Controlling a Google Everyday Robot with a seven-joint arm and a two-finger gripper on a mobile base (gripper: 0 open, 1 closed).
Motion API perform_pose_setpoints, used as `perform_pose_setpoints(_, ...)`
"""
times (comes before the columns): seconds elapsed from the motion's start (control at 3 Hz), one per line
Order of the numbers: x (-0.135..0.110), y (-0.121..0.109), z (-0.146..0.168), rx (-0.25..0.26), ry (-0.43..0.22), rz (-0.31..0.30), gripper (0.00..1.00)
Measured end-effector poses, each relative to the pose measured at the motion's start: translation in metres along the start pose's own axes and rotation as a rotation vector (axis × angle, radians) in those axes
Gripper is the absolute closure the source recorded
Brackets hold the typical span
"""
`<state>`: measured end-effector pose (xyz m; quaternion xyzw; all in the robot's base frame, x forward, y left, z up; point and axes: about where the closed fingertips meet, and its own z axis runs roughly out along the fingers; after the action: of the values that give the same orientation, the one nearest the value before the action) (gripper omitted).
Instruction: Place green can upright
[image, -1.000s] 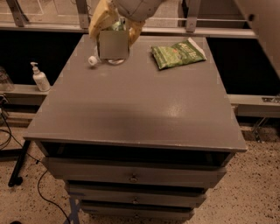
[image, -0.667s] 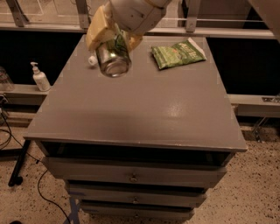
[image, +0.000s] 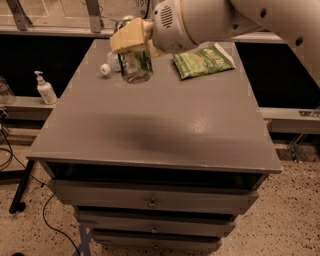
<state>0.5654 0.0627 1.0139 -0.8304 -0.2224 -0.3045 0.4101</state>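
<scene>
The green can (image: 135, 62) is in my gripper (image: 132, 46) over the back left part of the grey table (image: 165, 125). The can hangs close to upright, a little above the tabletop, with its silver base turned slightly toward the camera. The yellowish fingers (image: 128, 36) are shut around its upper part, and the can's top shows above them. The white arm reaches in from the upper right.
A flat green snack bag (image: 202, 60) lies at the back right of the table. A clear bottle with a white cap (image: 105, 69) lies just left of the can. A pump bottle (image: 45, 89) stands on a ledge to the left. Drawers (image: 152, 200) sit below the tabletop.
The can was tilted sideways a moment ago and now hangs closer to upright. The arm's wrist has swung right and fills more of the top of the view.
</scene>
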Motion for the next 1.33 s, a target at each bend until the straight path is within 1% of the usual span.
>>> perform_pose_setpoints(0.33, 0.006, 0.019, 0.018, 0.055, 0.046, -0.044, 1.00)
perform_pose_setpoints(0.67, -0.010, 0.012, 0.013, 0.065, 0.060, -0.090, 1.00)
perform_pose_setpoints(1.0, -0.006, 0.011, -0.001, 0.101, 0.212, -0.205, 1.00)
perform_pose_setpoints(1.33, -0.003, 0.016, -0.007, 0.152, 0.345, -0.322, 1.00)
